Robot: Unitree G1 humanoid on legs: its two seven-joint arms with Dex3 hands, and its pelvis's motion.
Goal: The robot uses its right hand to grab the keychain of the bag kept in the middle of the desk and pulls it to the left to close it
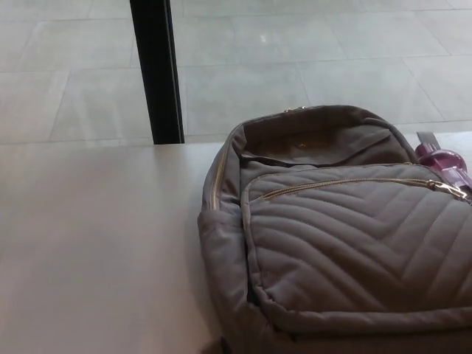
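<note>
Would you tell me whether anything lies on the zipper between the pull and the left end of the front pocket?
Nothing visible does. The zipper pull sits at the right end, and the track runs bare to the left across the bag. A purple object lies behind the pull, off the track.

The left hand and the right hand are both not in view from the head camera. No forearm or wrist comes in from the picture's left side, its right side or its lower edge. A small dark patch [216, 346] at the bottom edge is perhaps only shadow, and it is too dim to tell as any part of the robot.
</note>
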